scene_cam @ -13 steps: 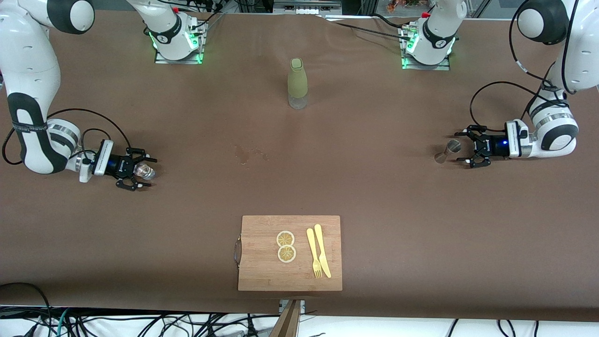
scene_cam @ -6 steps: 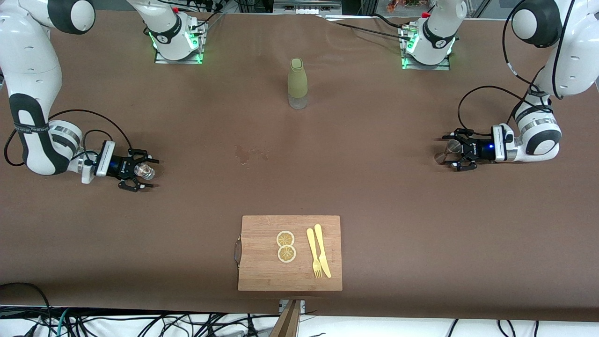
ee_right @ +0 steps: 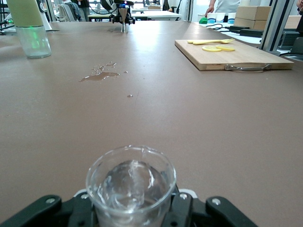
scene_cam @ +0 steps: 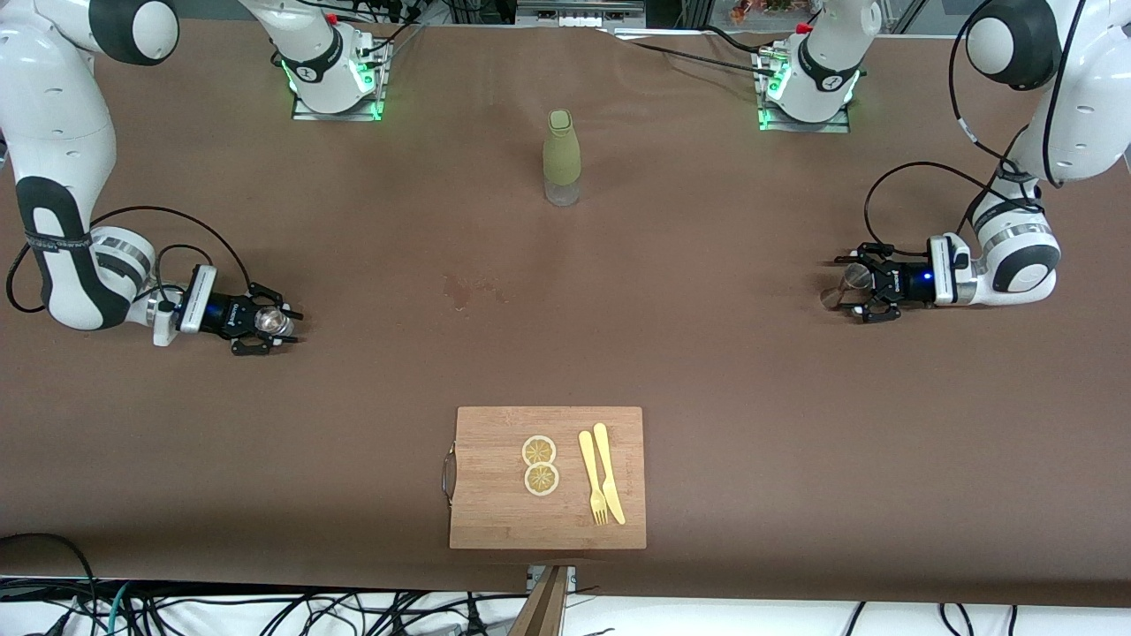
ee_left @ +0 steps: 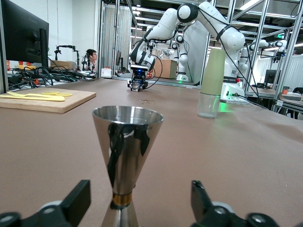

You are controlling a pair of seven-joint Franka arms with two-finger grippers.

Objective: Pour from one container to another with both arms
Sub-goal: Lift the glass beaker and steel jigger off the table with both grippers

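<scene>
A steel hourglass-shaped measuring cup (scene_cam: pixel 846 284) stands upright on the table at the left arm's end between the spread fingers of the left gripper (scene_cam: pixel 861 287), while a small clear glass (scene_cam: pixel 273 324) stands upright at the right arm's end, clasped by the right gripper (scene_cam: pixel 269 329).

We see two big white arms, the left arm (scene_cam: pixel 1025 115) and the right arm (scene_cam: pixel 62 159), built of rounded glossy segments with black bands and black disc caps at the joints. Each has a silver metal ring at the wrist and a white block just before its pincer. Thin black cables loop loosely from forearm to wrist on both. The left pincer (scene_cam: pixel 861 284) and right pincer (scene_cam: pixel 265 329) are small, black and angular, with spidery finger linkages; a blue light glows on the left one's body. Both bases carry red caps, dark logo rings and green lights on metal plates.
</scene>
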